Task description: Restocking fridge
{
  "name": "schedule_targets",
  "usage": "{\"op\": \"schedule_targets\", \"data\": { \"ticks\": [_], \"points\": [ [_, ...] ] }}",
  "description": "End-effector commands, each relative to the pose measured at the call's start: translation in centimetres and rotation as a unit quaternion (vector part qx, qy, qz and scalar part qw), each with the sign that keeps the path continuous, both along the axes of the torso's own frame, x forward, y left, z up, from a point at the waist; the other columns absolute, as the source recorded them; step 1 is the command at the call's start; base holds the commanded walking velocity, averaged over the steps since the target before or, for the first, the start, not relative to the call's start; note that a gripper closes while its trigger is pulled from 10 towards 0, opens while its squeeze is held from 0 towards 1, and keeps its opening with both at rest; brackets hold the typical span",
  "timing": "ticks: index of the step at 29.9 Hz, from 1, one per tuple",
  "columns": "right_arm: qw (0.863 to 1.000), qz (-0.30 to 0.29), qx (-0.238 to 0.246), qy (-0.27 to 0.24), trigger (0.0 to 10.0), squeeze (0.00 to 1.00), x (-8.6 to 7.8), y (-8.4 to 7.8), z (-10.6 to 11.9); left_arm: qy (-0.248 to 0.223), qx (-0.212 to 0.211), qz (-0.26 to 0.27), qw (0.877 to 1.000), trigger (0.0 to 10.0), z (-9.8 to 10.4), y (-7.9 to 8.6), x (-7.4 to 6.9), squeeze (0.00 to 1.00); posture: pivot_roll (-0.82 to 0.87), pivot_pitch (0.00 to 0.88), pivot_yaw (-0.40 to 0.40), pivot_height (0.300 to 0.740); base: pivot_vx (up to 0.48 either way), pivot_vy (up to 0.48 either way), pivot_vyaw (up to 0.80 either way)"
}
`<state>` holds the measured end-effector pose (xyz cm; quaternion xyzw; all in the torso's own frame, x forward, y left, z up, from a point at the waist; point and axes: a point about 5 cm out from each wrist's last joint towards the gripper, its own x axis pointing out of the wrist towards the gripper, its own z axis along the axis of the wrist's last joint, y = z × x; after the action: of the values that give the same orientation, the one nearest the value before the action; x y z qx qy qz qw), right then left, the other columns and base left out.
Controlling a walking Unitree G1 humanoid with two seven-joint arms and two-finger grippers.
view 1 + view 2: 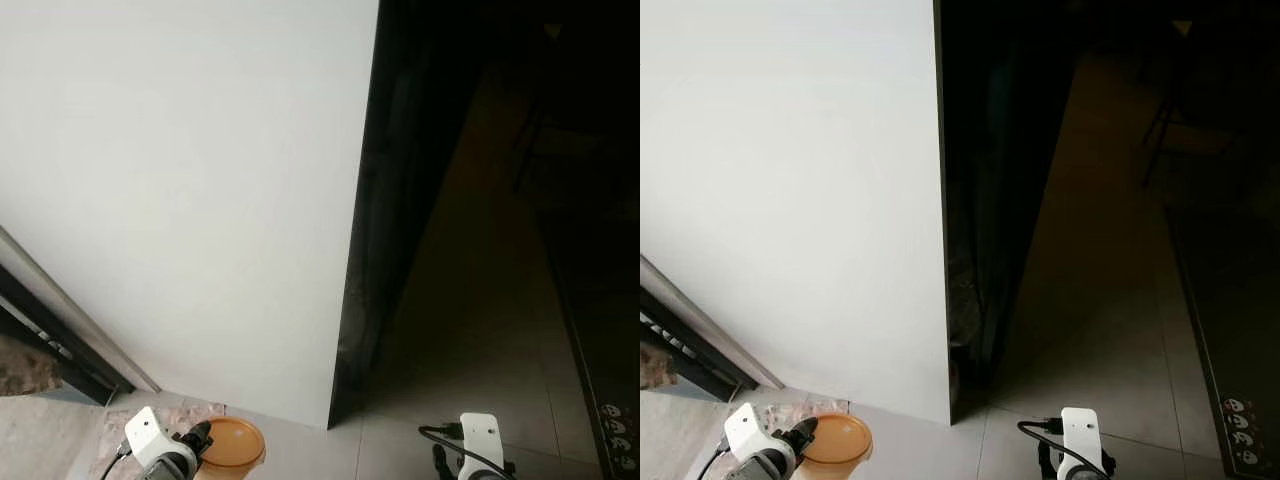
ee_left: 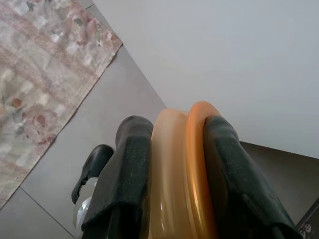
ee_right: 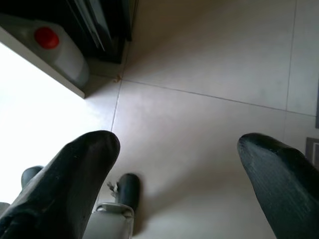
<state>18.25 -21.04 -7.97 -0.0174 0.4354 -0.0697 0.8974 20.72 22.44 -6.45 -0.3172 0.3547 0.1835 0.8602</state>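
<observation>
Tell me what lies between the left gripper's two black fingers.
An orange container with its lid, clamped edge-on between the left gripper's fingers, as the left wrist view shows.

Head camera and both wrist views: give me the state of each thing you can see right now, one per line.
Left tool: shut on the orange container, held well above the floor.
Orange container: held on edge between the fingers, lid on.
Right tool: open, holding nothing, over the tiled floor.
White fridge side: upright, close ahead.
Patterned rug: lying flat.
White jug: red cap on.
</observation>
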Motion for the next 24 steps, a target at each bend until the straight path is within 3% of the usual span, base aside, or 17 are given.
{"op": "schedule_targets", "data": {
  "ticks": [1, 6, 17, 24],
  "points": [
    [1.000, -0.006, 0.002, 0.012, 10.0, 0.00, -0.6, -0.2, -0.3, 0.001, -0.006, -0.008, 1.000, 10.0, -0.1, -0.4, 0.1, 0.00, -0.01, 0.037, 0.015, 0.740, 0.300, 0.000, 0.00],
    [1.000, -0.004, 0.001, 0.014, 10.0, 0.00, -0.7, -0.2, -0.3, 0.002, -0.006, -0.013, 1.000, 10.0, -0.1, -0.5, 0.0, 0.00, -0.01, 0.034, 0.014, 0.740, 0.295, 0.000, 0.00],
    [1.000, -0.003, 0.005, 0.005, 10.0, 0.00, -0.5, 0.1, -0.2, 0.000, -0.006, -0.010, 1.000, 10.0, -0.1, -0.4, 0.0, 0.00, -0.01, 0.035, 0.015, 0.740, 0.000, 0.000, 0.00],
    [0.998, 0.019, -0.013, -0.063, 10.0, 0.00, 1.7, 0.6, 1.1, 0.003, -0.006, -0.012, 1.000, 10.0, -0.2, -0.4, -0.2, 0.00, -0.01, 0.042, 0.010, 0.740, 0.000, 0.000, 0.00]
  ]
}}
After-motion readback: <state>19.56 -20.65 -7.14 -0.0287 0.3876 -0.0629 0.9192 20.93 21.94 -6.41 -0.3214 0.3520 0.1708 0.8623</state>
